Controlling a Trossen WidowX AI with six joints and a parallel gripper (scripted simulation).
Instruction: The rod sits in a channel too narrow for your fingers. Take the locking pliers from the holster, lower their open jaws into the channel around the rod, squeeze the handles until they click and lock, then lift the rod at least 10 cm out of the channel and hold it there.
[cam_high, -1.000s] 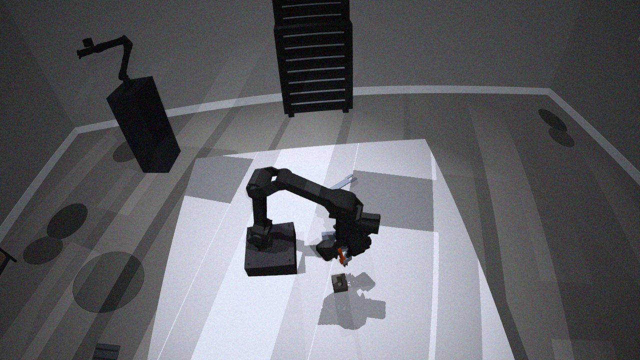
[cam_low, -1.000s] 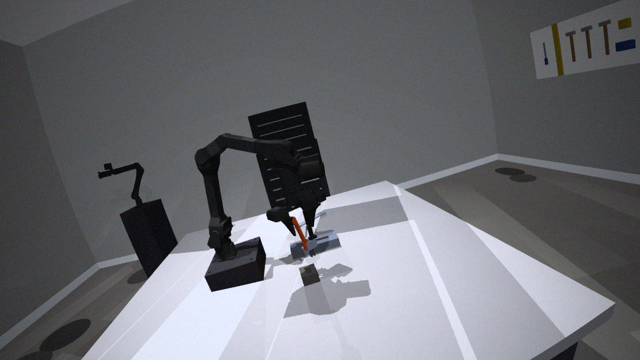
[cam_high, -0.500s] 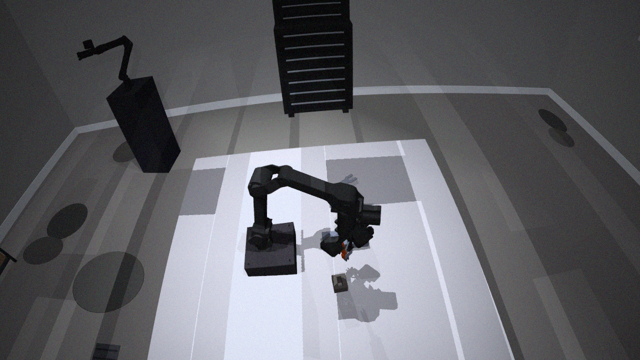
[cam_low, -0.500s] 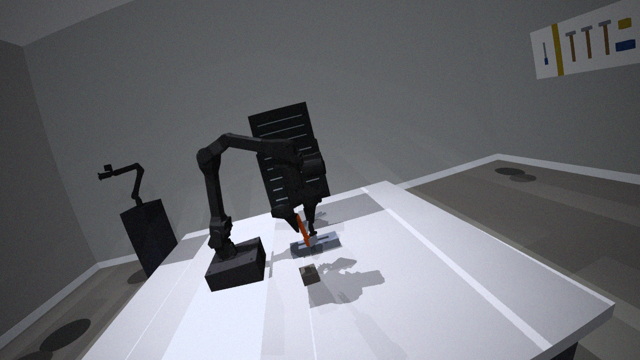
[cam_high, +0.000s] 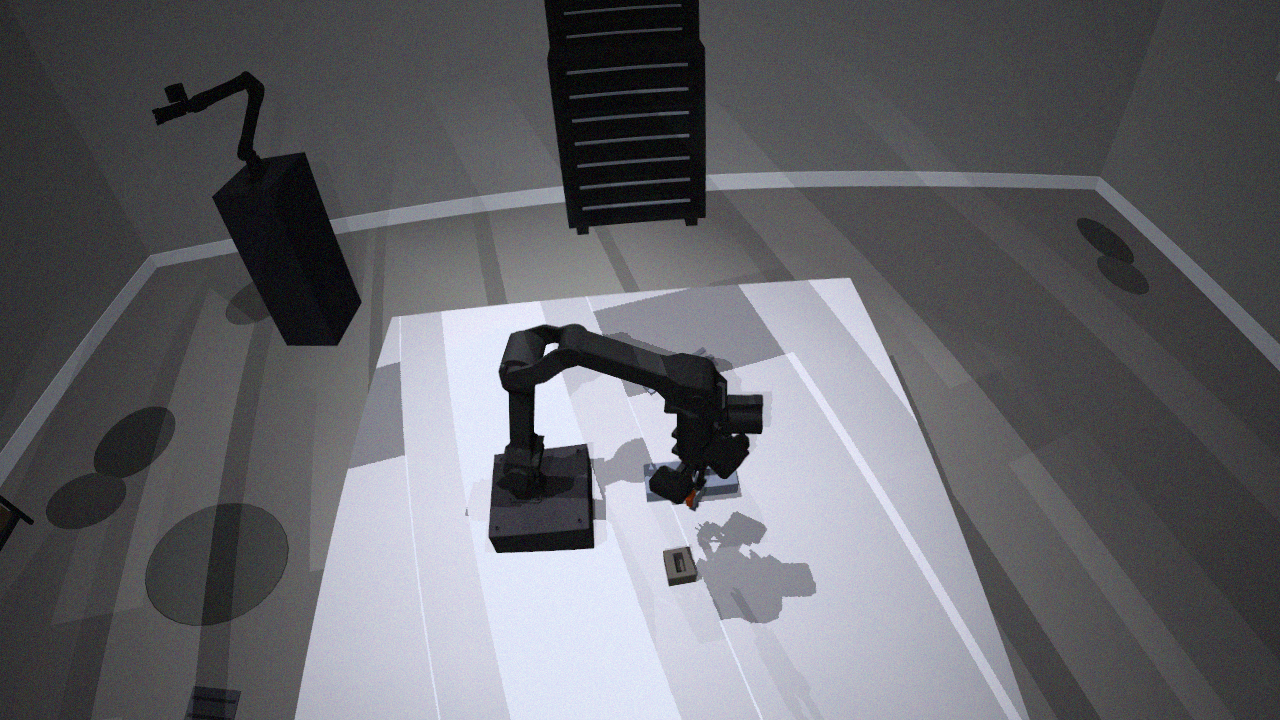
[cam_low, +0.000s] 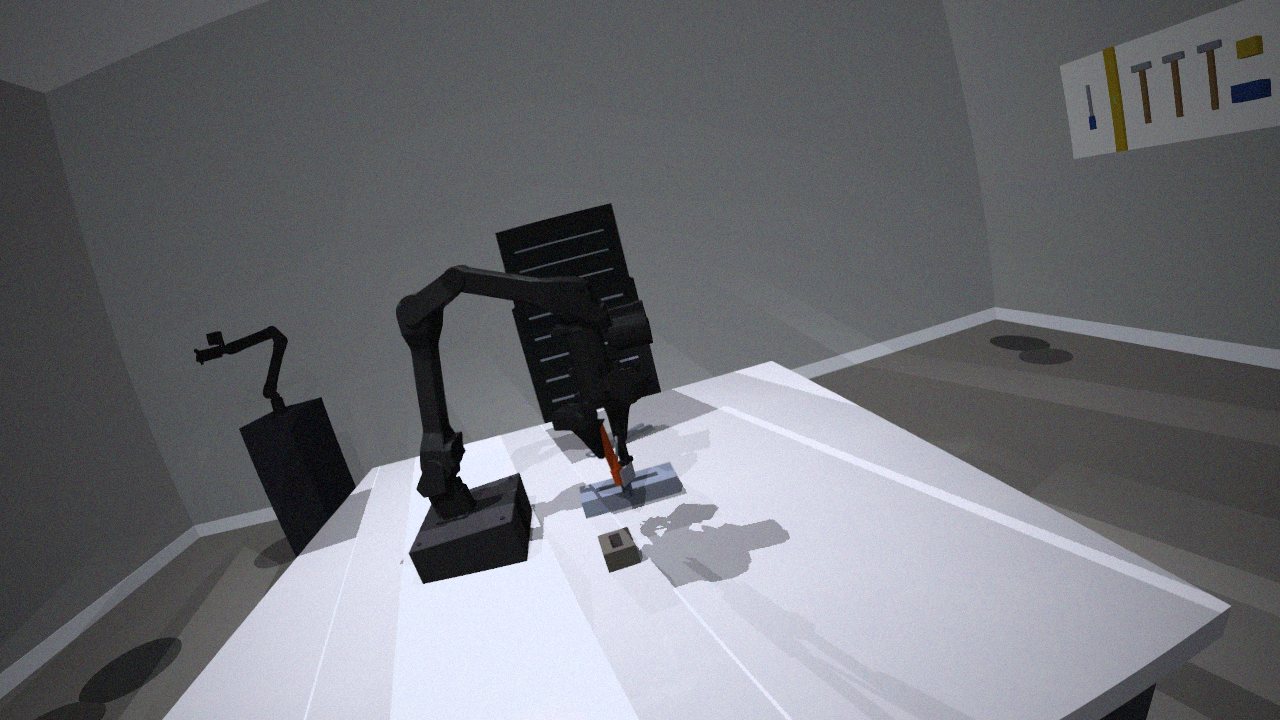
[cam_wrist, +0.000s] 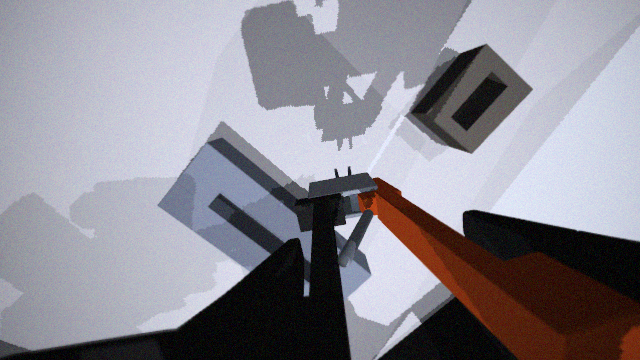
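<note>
Top view high, looking steeply down on whole arm (cam_high: 617, 349) (cam_low: 528, 286); exterior view lower, nearer tabletop level, angled across, tilted, sharing table (cam_high: 572, 653) (cam_low: 501, 662); wrist view closest, looking down past fingers, surroundings perhaps cropped.

From where I stand, the matte-black jointed arm (cam_high: 617, 351) (cam_low: 528, 285) rises from its boxy dark base (cam_high: 541, 540) (cam_low: 478, 559), bends at a high elbow and reaches outward. Its bulky black wrist (cam_high: 693, 380) (cam_low: 581, 308) turns down, and the black two-fingered gripper (cam_high: 691, 479) (cam_low: 613, 456) (cam_wrist: 380, 235) points tableward, its tapered fingers gripping with their tips well apart.
</note>
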